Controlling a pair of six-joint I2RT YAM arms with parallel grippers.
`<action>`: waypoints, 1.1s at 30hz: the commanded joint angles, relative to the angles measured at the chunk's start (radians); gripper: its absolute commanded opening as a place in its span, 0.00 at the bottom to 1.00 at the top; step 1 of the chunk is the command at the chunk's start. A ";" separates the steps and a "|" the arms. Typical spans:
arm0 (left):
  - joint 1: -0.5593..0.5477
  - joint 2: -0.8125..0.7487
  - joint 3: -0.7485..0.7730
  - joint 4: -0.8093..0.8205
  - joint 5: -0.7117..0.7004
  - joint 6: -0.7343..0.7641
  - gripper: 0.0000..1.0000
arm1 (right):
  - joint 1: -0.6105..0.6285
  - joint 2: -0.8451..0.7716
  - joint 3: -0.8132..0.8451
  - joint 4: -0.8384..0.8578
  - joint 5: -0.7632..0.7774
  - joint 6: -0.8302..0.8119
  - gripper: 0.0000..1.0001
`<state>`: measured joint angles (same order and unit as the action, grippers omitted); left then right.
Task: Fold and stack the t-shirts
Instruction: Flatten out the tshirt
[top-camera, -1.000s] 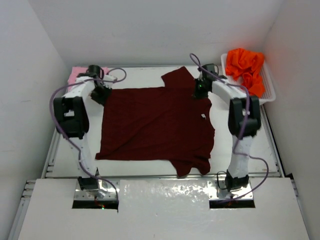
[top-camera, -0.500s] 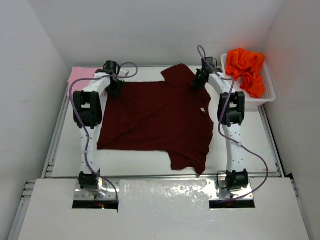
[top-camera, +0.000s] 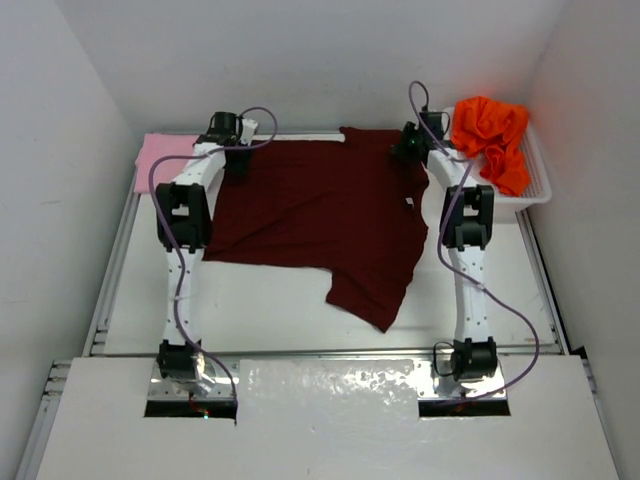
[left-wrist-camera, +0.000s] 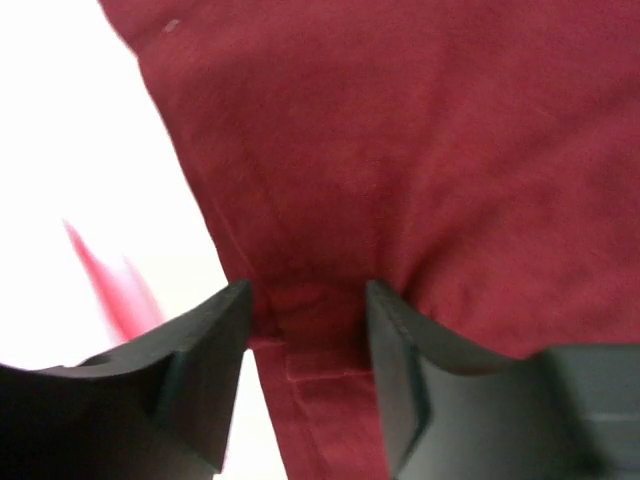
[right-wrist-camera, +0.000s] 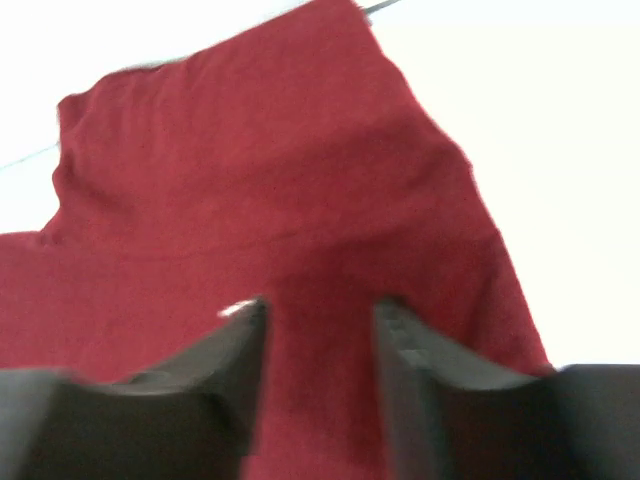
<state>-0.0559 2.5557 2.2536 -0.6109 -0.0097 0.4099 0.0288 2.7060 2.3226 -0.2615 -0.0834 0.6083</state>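
Note:
The dark maroon t-shirt (top-camera: 320, 215) lies spread across the far half of the table, one sleeve trailing toward the near side. My left gripper (top-camera: 237, 160) sits over its far left corner. In the left wrist view its jaws (left-wrist-camera: 308, 300) stand apart over a hemmed fold of maroon cloth (left-wrist-camera: 450, 150). My right gripper (top-camera: 408, 150) is at the shirt's far right corner, its jaws (right-wrist-camera: 320, 315) apart above the fabric (right-wrist-camera: 250, 180). The light pink t-shirt (top-camera: 165, 155) lies folded at the far left corner. The orange t-shirt (top-camera: 490, 135) is crumpled in the basket.
The white lattice basket (top-camera: 535, 165) stands at the far right against the wall. White walls close in the table at the back and on both sides. Both arms stretch far forward, with purple cables looping above them.
Both arms moved toward the far edge and dragged the maroon shirt with them. Both sets of jaws have gone from pinched on the cloth to standing apart.

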 joint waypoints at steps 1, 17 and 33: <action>-0.012 -0.104 -0.028 -0.044 0.122 -0.025 0.49 | 0.011 -0.167 -0.058 0.064 -0.059 -0.136 0.50; 0.113 -0.989 -0.915 -0.148 0.243 0.433 0.33 | 0.078 -1.225 -1.264 -0.067 -0.113 -0.154 0.91; 0.067 -1.209 -1.552 0.358 0.122 0.688 0.55 | 0.289 -1.810 -1.990 -0.130 0.034 0.106 0.78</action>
<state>0.0303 1.3582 0.7338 -0.4061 0.1097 1.0386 0.3027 0.9123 0.3649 -0.4358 -0.0864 0.6422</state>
